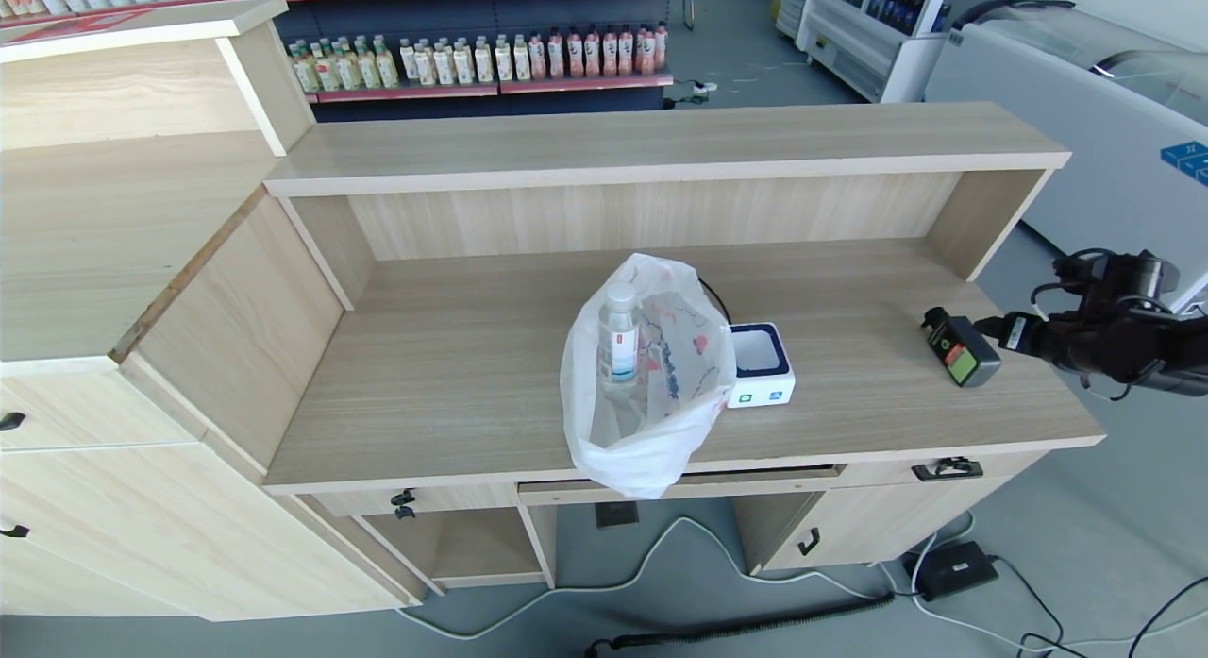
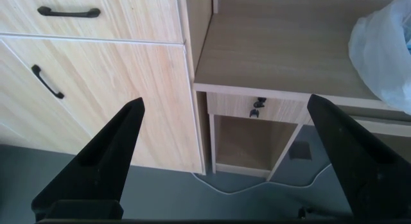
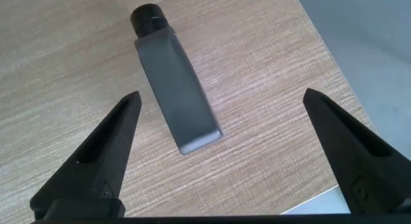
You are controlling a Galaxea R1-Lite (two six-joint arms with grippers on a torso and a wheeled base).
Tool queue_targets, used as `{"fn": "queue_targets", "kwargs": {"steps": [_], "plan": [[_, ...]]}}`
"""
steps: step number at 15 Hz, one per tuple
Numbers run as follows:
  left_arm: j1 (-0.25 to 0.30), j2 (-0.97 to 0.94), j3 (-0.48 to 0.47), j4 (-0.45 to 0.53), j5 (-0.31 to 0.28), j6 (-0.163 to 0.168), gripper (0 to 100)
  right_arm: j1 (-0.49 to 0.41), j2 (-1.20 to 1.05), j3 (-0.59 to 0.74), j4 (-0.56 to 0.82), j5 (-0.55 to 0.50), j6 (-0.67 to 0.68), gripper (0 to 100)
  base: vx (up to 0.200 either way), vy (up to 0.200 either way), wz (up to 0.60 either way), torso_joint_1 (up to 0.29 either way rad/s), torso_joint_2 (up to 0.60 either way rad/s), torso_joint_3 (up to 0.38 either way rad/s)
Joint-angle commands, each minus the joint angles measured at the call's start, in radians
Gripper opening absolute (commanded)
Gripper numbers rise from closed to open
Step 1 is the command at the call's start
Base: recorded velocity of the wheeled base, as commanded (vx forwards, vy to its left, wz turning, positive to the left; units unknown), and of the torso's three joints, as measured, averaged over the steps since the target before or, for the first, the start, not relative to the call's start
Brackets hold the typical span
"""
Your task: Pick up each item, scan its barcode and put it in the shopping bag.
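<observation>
A dark flat bottle (image 1: 961, 346) with a black cap lies on its side at the right of the head view, on the wooden tabletop (image 1: 453, 375) near its right end. The side facing left carries a red and green label. In the right wrist view the bottle (image 3: 176, 95) looks plain grey and lies between the two jaws, touching neither.

The right gripper (image 3: 221, 95) sits just right of the bottle in the head view, at the tabletop's right edge, with its jaws spread wide apart and nothing in them.

Near the middle of the head view a white plastic shopping bag (image 1: 651, 394) stands open on the tabletop, its lower part hanging over the front edge. A clear water bottle (image 1: 620, 342) stands upright inside it. A white barcode scanner box (image 1: 760, 365) with a dark blue top stands on the tabletop, touching the bag's right side.

The left gripper (image 2: 226, 99) is raised well above tabletop height, out of the head view, its jaws also wide apart and empty.

Shelves of drink bottles (image 1: 481, 59) run along the upper part of the head view. Cables (image 1: 736, 630) lie on the floor at the bottom.
</observation>
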Motion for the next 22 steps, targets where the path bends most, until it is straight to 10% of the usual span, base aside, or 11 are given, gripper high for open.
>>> {"fn": "queue_targets", "kwargs": {"steps": [1, 22], "plan": [[0.000, 0.000, 0.000, -0.001, 0.000, -0.001, 100, 0.009, 0.035, -0.080, 0.018, -0.003, 0.004, 100, 0.000, 0.000, 0.00, 0.000, 0.00, 0.000], [0.000, 0.000, 0.000, -0.001, 0.000, -0.001, 100, 0.109, 0.239, -0.326, 0.159, -0.004, -0.115, 100, 0.000, 0.000, 0.00, 0.000, 0.00, 0.000]]}}
